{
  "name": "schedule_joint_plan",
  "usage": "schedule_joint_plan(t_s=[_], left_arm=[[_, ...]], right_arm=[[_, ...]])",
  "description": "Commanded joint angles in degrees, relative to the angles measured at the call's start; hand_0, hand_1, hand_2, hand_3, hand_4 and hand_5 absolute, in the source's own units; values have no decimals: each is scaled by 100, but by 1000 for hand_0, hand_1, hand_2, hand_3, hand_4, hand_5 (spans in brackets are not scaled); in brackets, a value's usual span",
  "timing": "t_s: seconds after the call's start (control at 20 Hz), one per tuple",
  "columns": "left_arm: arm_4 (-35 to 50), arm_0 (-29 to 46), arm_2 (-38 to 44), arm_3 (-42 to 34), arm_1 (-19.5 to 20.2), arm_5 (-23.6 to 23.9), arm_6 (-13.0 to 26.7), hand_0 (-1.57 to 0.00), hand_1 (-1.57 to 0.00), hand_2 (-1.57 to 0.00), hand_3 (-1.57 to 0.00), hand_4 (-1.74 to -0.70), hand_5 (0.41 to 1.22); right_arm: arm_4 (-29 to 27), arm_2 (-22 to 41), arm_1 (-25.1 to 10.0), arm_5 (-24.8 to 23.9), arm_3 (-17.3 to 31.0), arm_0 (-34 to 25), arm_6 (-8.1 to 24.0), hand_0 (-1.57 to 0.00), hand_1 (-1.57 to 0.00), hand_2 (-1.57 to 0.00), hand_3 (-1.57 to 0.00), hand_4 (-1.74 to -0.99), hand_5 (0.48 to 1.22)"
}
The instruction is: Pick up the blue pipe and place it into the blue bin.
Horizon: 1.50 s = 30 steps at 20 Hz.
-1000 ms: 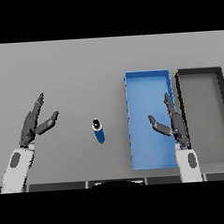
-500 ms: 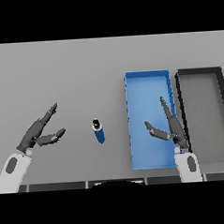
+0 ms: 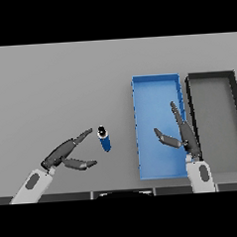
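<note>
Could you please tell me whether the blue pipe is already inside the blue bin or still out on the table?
Out. The blue pipe lies on the grey table, left of the blue bin.

Flat, even, diffuse lighting, no visible source direction. Grey table [image 3: 64, 84] reads uniform mid-grey, no glare or hotspots. Cast shadows barely visible; only faint darkening inside the blue bin [image 3: 156, 86] walls and the dark bin [image 3: 211, 76] at 3 o'clock. Overall soft, edges slightly blurred across the whole frame. No visible edge distortion, no selective focus.
</note>
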Motion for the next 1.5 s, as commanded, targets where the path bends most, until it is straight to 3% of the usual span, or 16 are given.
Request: schedule_joint_plan(t_s=[0.0,0.15,0.55,0.8,0.9,0.95,1.05,1.1,1.2,1.3,1.4,1.45], left_arm=[[-52,-40,-47,63,-77,10,4,1,1,1,1,-1107,463],[-128,-232,-188,246,-445,37,-123,1,1,1,1,-1149,484],[-296,-588,-296,1170,-1428,339,-249,1,1,1,1,-1137,495],[-603,-761,-371,1770,-1813,528,-689,1,1,-23,0,-1098,517],[-413,-852,-320,1923,-1992,412,-791,1,1,-87,-44,-1137,567],[-253,-925,-255,2035,-2113,346,-723,1,-44,-166,-108,-1176,601],[-54,-898,-214,2059,-2251,274,-718,-39,-248,-417,-345,-1268,675],[50,-883,-179,2075,-2300,230,-773,-179,-411,-578,-590,-1301,784],[47,-840,-184,1997,-2369,315,-820,-648,-828,-936,-914,-1450,941],[-44,-778,-264,1953,-2444,336,-920,-981,-1095,-1164,-1112,-1551,1042],[-78,-781,-343,1876,-2428,396,-847,-1193,-1266,-1311,-1258,-1617,1106],[-154,-734,-414,1778,-2414,464,-805,-1269,-1327,-1363,-1320,-1586,1129]], right_arm=[[39,49,49,-16,7,18,26,1,1,1,1,-1212,570],[14,23,62,-17,41,-16,24,1,1,1,1,-1210,564],[-53,-36,50,-5,24,26,-35,1,1,1,1,-1200,549],[-65,-23,5,58,-22,166,-77,1,1,1,1,-1195,548],[-18,-36,10,3,19,90,30,1,1,1,1,-1188,550],[20,8,30,-5,-38,132,-67,1,1,1,1,-1186,554],[-75,-48,24,27,11,61,9,1,1,1,1,-1196,560],[-60,-19,41,21,-51,101,9,1,1,1,1,-1192,560],[-47,-29,27,19,-25,128,-40,1,1,1,1,-1189,562],[13,-25,25,-23,5,144,-75,1,1,1,1,-1182,562],[18,-46,23,-33,99,53,-13,1,1,1,1,-1178,561],[15,-38,9,-14,72,37,-35,1,1,1,1,-1176,560]])
